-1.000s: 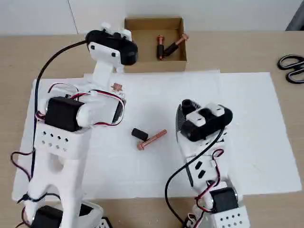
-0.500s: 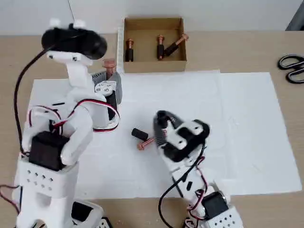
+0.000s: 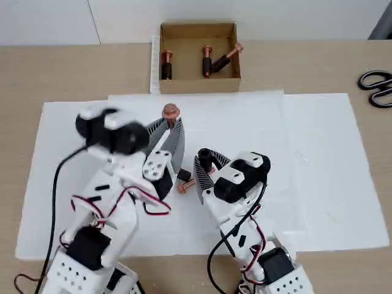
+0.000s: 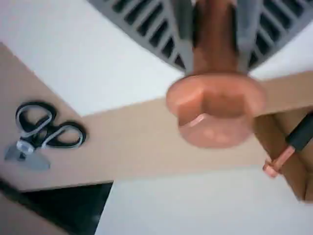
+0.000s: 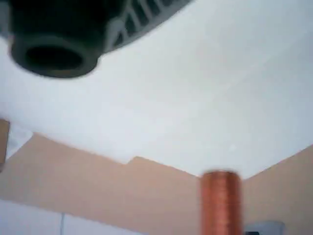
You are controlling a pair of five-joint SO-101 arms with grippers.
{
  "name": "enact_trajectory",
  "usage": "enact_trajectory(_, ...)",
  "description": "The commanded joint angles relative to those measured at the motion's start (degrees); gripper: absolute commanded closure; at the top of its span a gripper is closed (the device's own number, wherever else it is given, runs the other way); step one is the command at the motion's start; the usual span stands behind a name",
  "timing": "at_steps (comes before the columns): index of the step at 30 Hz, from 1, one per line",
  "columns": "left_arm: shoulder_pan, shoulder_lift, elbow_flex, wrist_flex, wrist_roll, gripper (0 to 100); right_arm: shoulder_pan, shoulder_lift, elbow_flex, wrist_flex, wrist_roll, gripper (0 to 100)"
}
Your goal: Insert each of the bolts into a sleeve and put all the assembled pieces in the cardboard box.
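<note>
My left gripper (image 3: 169,124) is shut on a copper bolt (image 3: 170,111), held head-up over the white sheet; its hexagonal head (image 4: 215,107) sticks out past the grey fingers (image 4: 254,24). Just to its right, my right gripper (image 3: 206,162) is shut on a black sleeve (image 3: 207,155), whose open end (image 5: 54,46) faces the camera. Between the two arms a loose black sleeve (image 3: 182,176) and a copper bolt (image 3: 185,185) lie on the sheet. The cardboard box (image 3: 199,84) at the back holds three assembled pieces (image 3: 166,64) (image 3: 207,60) (image 3: 226,55).
Scissors (image 3: 376,86) lie at the table's far right, off the white sheet (image 3: 318,153); they also show in the left wrist view (image 4: 44,132). The right half of the sheet is bare. A copper shaft (image 5: 221,200) rises in the right wrist view.
My left arm swung back from beside the box to the middle of the sheet, still holding the bolt. My right gripper moved left with its sleeve, close to the loose sleeve and bolt.
</note>
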Motion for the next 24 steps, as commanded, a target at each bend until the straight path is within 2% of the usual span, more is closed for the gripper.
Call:
enact_trajectory(1, 1.3, -5.0, 4.9, -6.3, 0.3, 99, 0.1, -1.1, 0.4, 0.6, -0.8, 99.4)
enact_trajectory(6, 3.2, -7.6, 8.4, -6.8, 0.3, 99, 0.0, -1.1, 0.4, 0.7, -0.9, 99.4)
enact_trajectory(13, 3.0, -7.8, 8.7, -9.1, 0.4, 99, -3.2, -0.7, 0.4, 0.8, -0.8, 99.4)
enact_trajectory(24, 3.1, -7.7, 12.4, -9.3, 0.4, 99, -3.7, -1.1, 0.4, 0.5, -0.9, 99.4)
